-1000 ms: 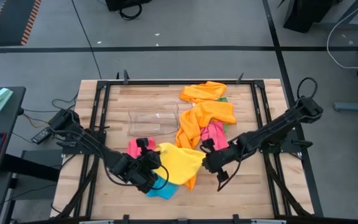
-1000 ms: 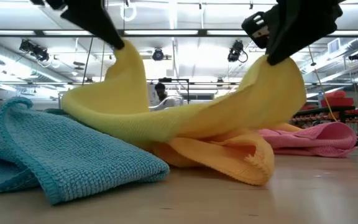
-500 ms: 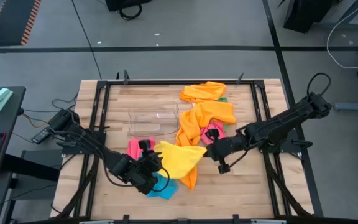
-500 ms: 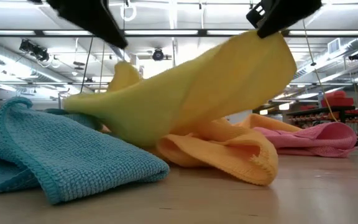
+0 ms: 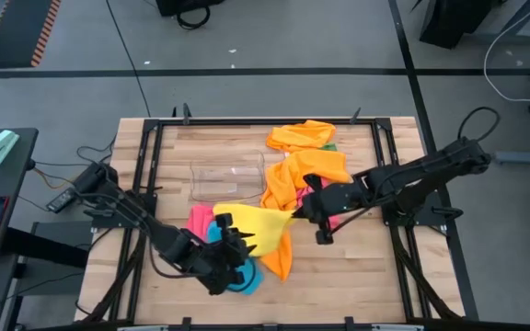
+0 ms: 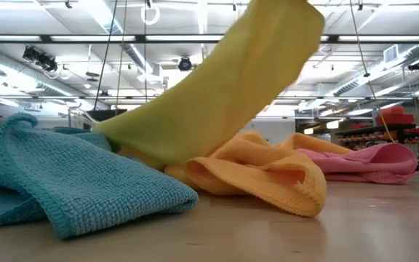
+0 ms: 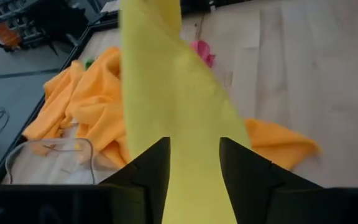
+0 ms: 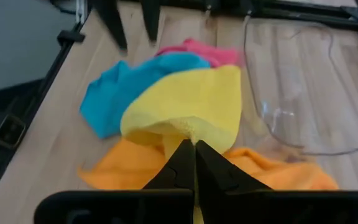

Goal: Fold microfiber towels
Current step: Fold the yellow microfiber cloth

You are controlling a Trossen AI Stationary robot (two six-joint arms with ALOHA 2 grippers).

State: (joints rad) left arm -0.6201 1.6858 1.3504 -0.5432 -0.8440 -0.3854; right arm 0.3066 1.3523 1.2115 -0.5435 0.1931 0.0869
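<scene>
Nearest you in the low view lies the blue towel (image 6: 64, 182), a coarse looped weave heaped in folds on the wooden surface (image 6: 268, 236). Just beside it sits a crumpled orange towel (image 6: 268, 175), and a pink towel (image 6: 369, 161) lies in folds past that.

Your yellow towel (image 5: 256, 227) is smooth, plain and bright, stretched in a slanting band from your right gripper down to the other towels. The right gripper (image 8: 194, 152) has its fingers pressed together on one corner, so the cloth hangs from them and bunches just ahead of their tips. The left gripper (image 7: 194, 158) has its fingers parted with nothing in the gap; the yellow band lies beyond them.

Beyond the right fingers the clear bin (image 8: 297, 93) stands on the surface, with another pink towel (image 8: 197, 50) past the blue one. Farther off from the left fingers lie more orange towels (image 7: 79, 99), with a sliver of green (image 5: 329, 145) beneath them.

No readable writing or labels show on the towels.
</scene>
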